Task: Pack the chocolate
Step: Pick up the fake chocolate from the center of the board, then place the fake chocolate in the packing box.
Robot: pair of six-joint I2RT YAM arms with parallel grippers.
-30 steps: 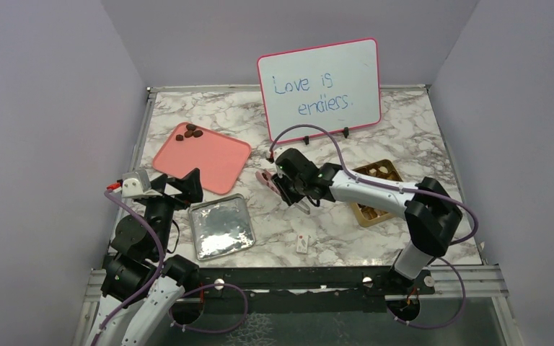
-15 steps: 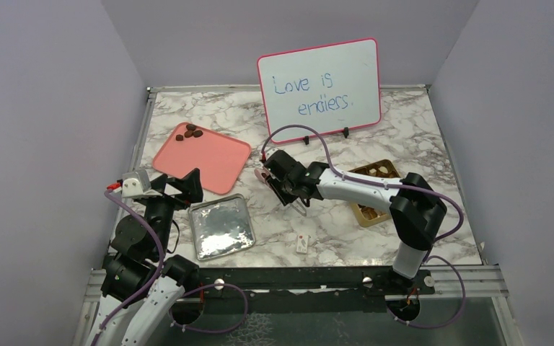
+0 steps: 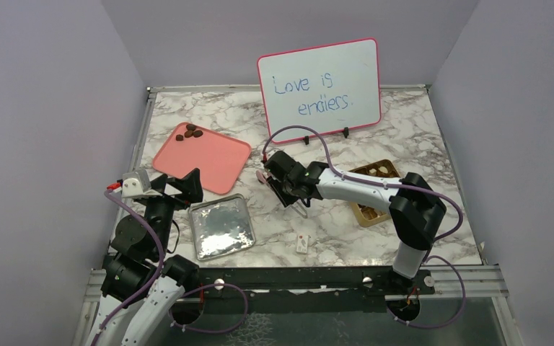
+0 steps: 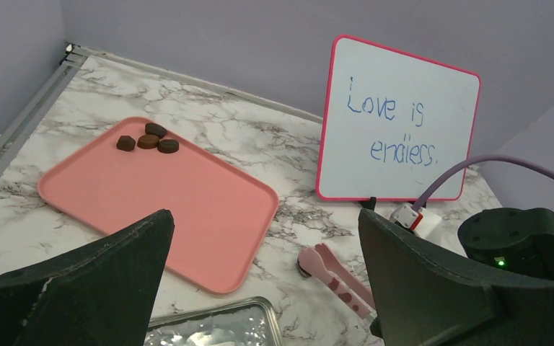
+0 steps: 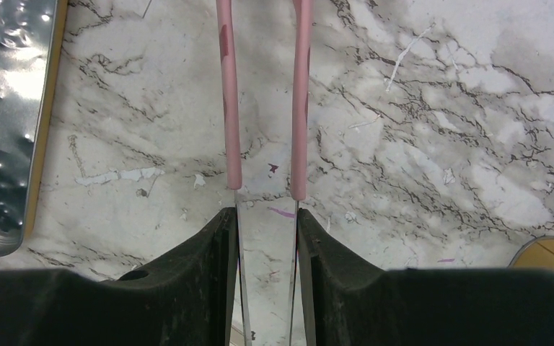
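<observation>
- The chocolate [image 4: 148, 141] is four small brown pieces bunched in the far left corner of the tray [image 3: 216, 162].
- My right claw [image 5: 265, 223] is narrow, pinching the pink tongs [image 5: 229, 108] by their metal shanks. The tong arms stand apart with nothing between them.
- The claw sits off the tray's right edge, so the step is to carry the tongs across the tray to that far corner.
- To do it well, I think I should come in low, straddle one piece only, and close gently. The pieces touch each other, so a wide bite may nudge the neighbours.
- My left claw [image 4: 263, 223] is wide and holds nothing, poised over the tray's near edge.
- The box [image 3: 376, 189] lies well right of the tray, and the tin [image 3: 221, 225] just beside its near corner.
- The tong tips run off the top of my right wrist view.
- I cannot tell whether the tongs touch the marble.
- My right arm covers part of the box, so I cannot count its contents.
</observation>
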